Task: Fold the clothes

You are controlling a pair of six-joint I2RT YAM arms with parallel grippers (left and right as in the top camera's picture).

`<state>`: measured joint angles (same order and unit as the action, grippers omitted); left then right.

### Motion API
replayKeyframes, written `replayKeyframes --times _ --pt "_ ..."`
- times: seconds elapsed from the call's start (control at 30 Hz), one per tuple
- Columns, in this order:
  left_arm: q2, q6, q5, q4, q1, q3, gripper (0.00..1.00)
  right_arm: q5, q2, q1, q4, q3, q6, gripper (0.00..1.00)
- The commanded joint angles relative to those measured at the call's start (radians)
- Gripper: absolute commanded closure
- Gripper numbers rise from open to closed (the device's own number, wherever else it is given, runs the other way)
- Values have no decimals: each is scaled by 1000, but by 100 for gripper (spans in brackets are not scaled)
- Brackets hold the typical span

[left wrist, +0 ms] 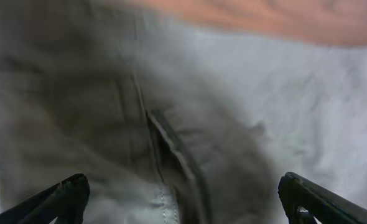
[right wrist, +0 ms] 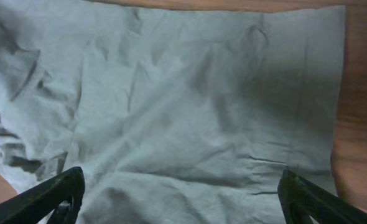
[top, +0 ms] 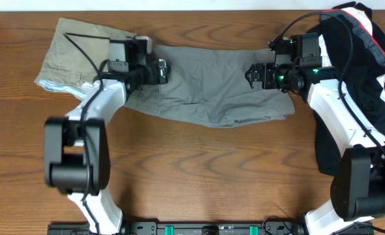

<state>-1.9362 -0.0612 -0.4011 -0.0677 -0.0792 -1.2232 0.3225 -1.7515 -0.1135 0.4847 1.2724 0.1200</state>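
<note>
The grey shorts lie spread flat across the middle of the table. My left gripper is open over their left end, where a seam and fly fold show in the left wrist view. My right gripper is open over their right end; the right wrist view shows wrinkled grey cloth between the fingers. The khaki shorts lie at the far left, partly under the left arm. The black top with white and red stripes lies at the right, under the right arm.
The wooden table shows bare in front of the shorts. Both arm bases stand at the front edge. Cables run over the khaki shorts and the black top.
</note>
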Motion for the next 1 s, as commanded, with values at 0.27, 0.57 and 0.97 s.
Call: replayKeyframes --times 0.27,0.57,0.97 --pt "-60 14 -59 -55 7 -8 2 43 -19 -31 -37 -13 8 16" --pt "114 -21 -55 -187 13 -8 2 153 -145 -12 -53 -45 22 49" --pt "220 -23 210 -427 73 -8 2 -95 -225 14 -91 -45 81 86"
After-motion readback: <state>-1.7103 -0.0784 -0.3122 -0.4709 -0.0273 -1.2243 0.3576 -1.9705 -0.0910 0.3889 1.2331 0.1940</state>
